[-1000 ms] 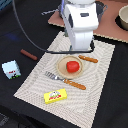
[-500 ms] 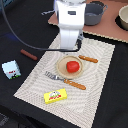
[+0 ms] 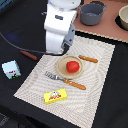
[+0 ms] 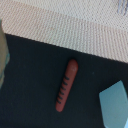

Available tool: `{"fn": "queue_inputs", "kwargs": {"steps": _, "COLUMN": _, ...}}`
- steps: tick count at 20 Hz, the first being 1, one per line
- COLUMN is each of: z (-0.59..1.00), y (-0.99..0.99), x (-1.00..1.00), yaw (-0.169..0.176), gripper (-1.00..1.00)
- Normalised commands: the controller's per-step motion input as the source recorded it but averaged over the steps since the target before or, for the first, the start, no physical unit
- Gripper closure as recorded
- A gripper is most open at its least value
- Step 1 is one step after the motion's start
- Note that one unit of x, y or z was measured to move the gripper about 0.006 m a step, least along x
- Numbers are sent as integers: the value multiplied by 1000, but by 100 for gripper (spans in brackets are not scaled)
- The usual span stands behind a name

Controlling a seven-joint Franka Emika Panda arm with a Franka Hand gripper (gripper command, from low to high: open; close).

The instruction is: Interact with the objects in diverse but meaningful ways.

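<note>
The brown sausage stick (image 3: pixel 28 55) lies on the dark table, off the mat on the exterior view's left; the wrist view shows the sausage stick (image 4: pixel 66 85) lying directly below the camera. My gripper (image 3: pixel 55 50) hangs over the mat's edge beside it, its fingers showing below the white hand. The milk carton (image 3: pixel 10 69) stands further left, and a corner of the carton (image 4: pixel 114 102) shows in the wrist view. A red tomato (image 3: pixel 73 66) rests on the tan plate (image 3: pixel 62 68). The yellow butter box (image 3: pixel 55 95) lies on the mat's near part. The grey pot (image 3: pixel 92 13) stands at the back.
A striped placemat (image 3: pixel 95 90) covers the middle of the table. A wooden-handled fork (image 3: pixel 65 81) lies in front of the plate and a knife (image 3: pixel 88 59) behind it. A bowl (image 3: pixel 123 18) sits at the back right. A black cable (image 3: pixel 15 45) runs across the left side.
The arm has travelled steadily toward the exterior view's left, from behind the plate to over the mat's left edge near the sausage stick. The objects have not moved.
</note>
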Motion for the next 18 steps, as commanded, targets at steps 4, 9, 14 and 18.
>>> {"fn": "queue_inputs", "kwargs": {"steps": 4, "z": -491, "y": 36, "x": -969, "yaw": -58, "gripper": -100}}
{"fn": "queue_inputs", "kwargs": {"steps": 9, "z": -517, "y": 98, "x": -982, "yaw": -46, "gripper": -100}}
{"fn": "queue_inputs", "kwargs": {"steps": 14, "z": -481, "y": 103, "x": -975, "yaw": -47, "gripper": -100}}
{"fn": "queue_inputs", "kwargs": {"steps": 18, "z": -413, "y": 101, "x": -964, "yaw": -51, "gripper": -100}}
